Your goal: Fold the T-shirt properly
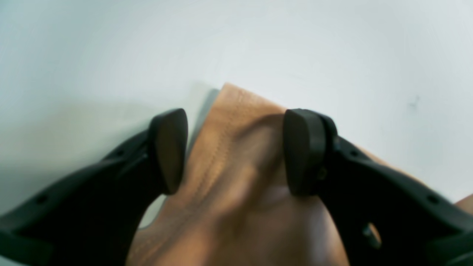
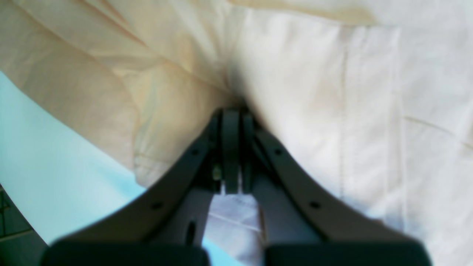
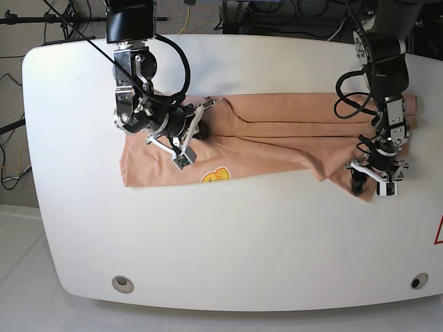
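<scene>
White table surface (image 3: 228, 235) occupies the foreground of the base view and carries every other item. Across its far half, the T-shirt (image 3: 277, 131) is laid out as a long salmon-pink band running from one arm to the other, partly folded lengthwise, with creases along its length. A small yellow print (image 3: 215, 176) is exposed on the near edge of the cloth. The right gripper (image 2: 232, 111) is seen pressed into a bunched fold of the fabric, its jaws drawn fully together on the cloth. The left gripper (image 1: 236, 151) is positioned over the opposite end of the garment, its fingers (image 1: 168, 147) spread wide with a stitched corner of cloth lying between them, not clamped by either pad.
</scene>
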`<state>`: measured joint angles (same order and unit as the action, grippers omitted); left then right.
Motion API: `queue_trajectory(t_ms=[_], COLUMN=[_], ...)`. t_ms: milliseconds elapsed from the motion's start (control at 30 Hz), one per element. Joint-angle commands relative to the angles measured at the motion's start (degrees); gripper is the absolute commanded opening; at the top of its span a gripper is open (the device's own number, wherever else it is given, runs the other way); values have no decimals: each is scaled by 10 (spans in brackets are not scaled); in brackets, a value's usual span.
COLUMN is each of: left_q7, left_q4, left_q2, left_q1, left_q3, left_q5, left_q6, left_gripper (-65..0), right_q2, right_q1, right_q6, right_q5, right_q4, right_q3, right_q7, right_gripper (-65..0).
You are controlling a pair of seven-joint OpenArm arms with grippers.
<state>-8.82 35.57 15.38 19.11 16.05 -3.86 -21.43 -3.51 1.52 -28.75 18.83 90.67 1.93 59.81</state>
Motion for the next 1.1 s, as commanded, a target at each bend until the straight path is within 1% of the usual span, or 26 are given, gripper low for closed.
queue_trajectory(t_ms=[0,67,100,167,200,233,400,567,667,733,833,967,1067], left_q7=[42,41,41,41,42,42,41,41,41,41,41,42,42], left_q4=[-2,-2,-2,-2,-2,-2,-2,-2,-2,-1,-1,-1,-1], left_q2=[-1,-1,0,0,1,1,1,1,1,2,11,13,13], left_q1=[-9,-10,-10,-10,-10,-10,-13,-14,-14,-14,-15,-15,-21], left_q3=[-3,-2,-2,-2,-3,-3,-4,-1,0,0,1,3,21], left_q5=[-13,-13,-13,-13,-13,-13,-13,-13,-12,-12,-10,-9,-9], left_q6=[-16,-23,-25,-28,-30,-31,-38,-47,-53,-57,-69,-86,-99], left_gripper=[-315,-381,-444,-529,-564,-575,-563,-566,-568,-583,-612,-614,-616], right_q2=[-1,-1,-1,-1,-1,-1,0,1,1,1,1,1,1], right_q1=[9,9,9,10,10,10,11,11,11,11,11,11,11], right_q6=[-5,-5,-5,-5,-5,-5,-5,-5,-5,-5,-5,-5,-5], right_q5=[8,8,8,8,8,8,8,8,8,8,8,8,8], right_q4=[10,10,10,10,10,10,10,10,10,10,10,10,10], right_q3=[0,0,0,0,0,0,0,0,0,0,0,0,0], right_q7=[-10,-10,-10,-10,-10,-10,-10,-10,-10,-10,-10,-10,-10], right_gripper=[-650,-650,-650,-650,-650,-650,-650,-650,-650,-650,-650,-650,-650])
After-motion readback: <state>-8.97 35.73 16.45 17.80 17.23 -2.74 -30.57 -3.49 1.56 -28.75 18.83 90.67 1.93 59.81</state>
